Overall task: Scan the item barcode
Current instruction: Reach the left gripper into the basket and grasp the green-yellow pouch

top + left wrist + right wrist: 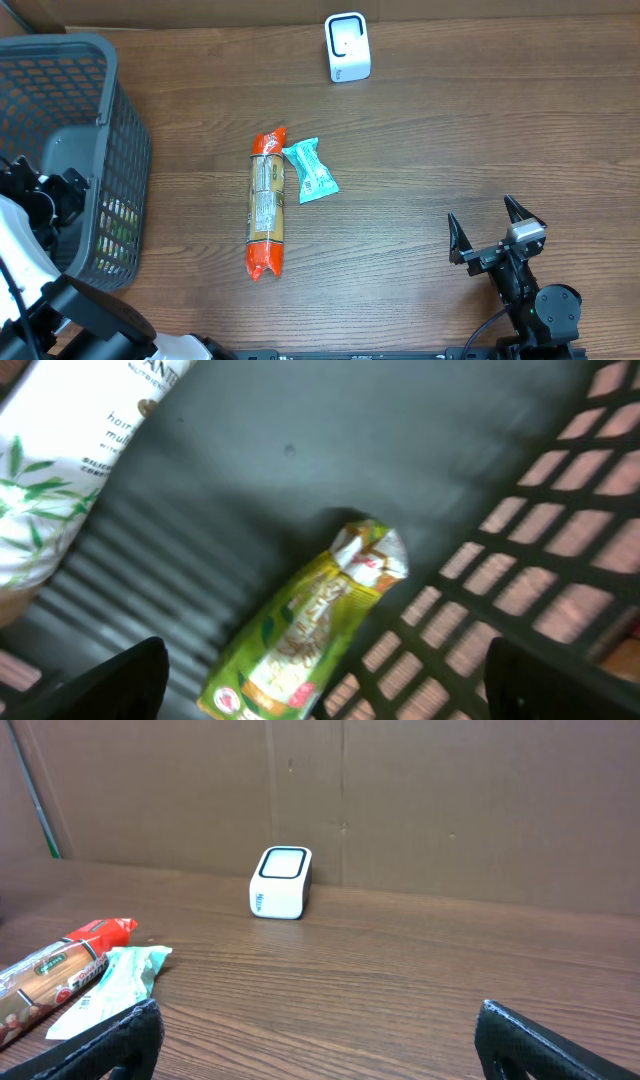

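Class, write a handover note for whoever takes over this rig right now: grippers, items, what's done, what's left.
Left gripper open, inside the basket, above the green packet, holding nothing.
Right gripper open, empty, over the table.
Orange packet and teal packet lie mid-table; white scanner stands at the far edge.
Done: whether those two were scanned cannot be told.
To do: grasp the green packet, show its barcode to the scanner.
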Controlling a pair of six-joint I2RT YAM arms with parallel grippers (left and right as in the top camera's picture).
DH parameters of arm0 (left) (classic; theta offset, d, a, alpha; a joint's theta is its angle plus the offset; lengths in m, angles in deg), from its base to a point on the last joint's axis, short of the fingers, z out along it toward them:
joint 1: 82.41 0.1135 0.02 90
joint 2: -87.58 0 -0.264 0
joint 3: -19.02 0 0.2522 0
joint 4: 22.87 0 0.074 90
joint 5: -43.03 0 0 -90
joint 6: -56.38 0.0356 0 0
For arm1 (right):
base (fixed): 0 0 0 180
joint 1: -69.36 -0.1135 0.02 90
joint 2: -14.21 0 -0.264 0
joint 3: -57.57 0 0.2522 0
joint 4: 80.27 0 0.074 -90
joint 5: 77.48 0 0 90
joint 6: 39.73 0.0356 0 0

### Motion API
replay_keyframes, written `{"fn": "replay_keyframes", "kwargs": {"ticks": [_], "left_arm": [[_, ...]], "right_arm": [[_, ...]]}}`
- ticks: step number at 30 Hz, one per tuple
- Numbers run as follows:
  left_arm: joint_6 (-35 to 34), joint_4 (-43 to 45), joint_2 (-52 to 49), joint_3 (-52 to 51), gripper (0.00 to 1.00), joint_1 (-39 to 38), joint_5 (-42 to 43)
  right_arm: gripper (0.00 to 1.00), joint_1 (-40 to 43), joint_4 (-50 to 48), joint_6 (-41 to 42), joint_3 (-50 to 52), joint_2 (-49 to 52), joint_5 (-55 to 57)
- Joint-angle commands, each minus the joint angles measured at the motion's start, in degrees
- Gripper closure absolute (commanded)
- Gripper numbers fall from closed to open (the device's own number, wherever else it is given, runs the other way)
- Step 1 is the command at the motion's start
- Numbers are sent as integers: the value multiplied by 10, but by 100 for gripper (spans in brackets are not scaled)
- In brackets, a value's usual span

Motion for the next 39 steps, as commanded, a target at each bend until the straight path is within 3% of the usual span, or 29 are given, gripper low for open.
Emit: {"fn": "replay_keyframes", "kwargs": {"ticks": [1, 9, 16, 18, 25, 26, 33, 39], "left_arm": [[23, 31, -11, -40, 10, -2, -22], [32, 105, -51, -103, 9, -13, -48], [31, 115, -119, -108, 11, -26, -45], [31, 114, -134, -108, 19, -31, -45], [31, 115, -141, -98, 77, -32, -46], [31, 111, -141, -92, 81, -32, -46], [13, 31, -141, 14, 96, -33, -46], [-14, -76, -141, 176, 96, -33, -28]], "right_arm": [[0, -3, -3, -1, 6, -6, 6], [0, -3, -3, -1, 6, -6, 6], [0, -3, -3, -1, 6, -6, 6], [0, -3, -3, -1, 6, -6, 6], [0, -3, -3, -1, 6, -6, 6], [0, -3, -3, -1, 6, -6, 6], [0, -3, -3, -1, 6, -6, 6], [0, -3, -3, -1, 6, -6, 6]]}}
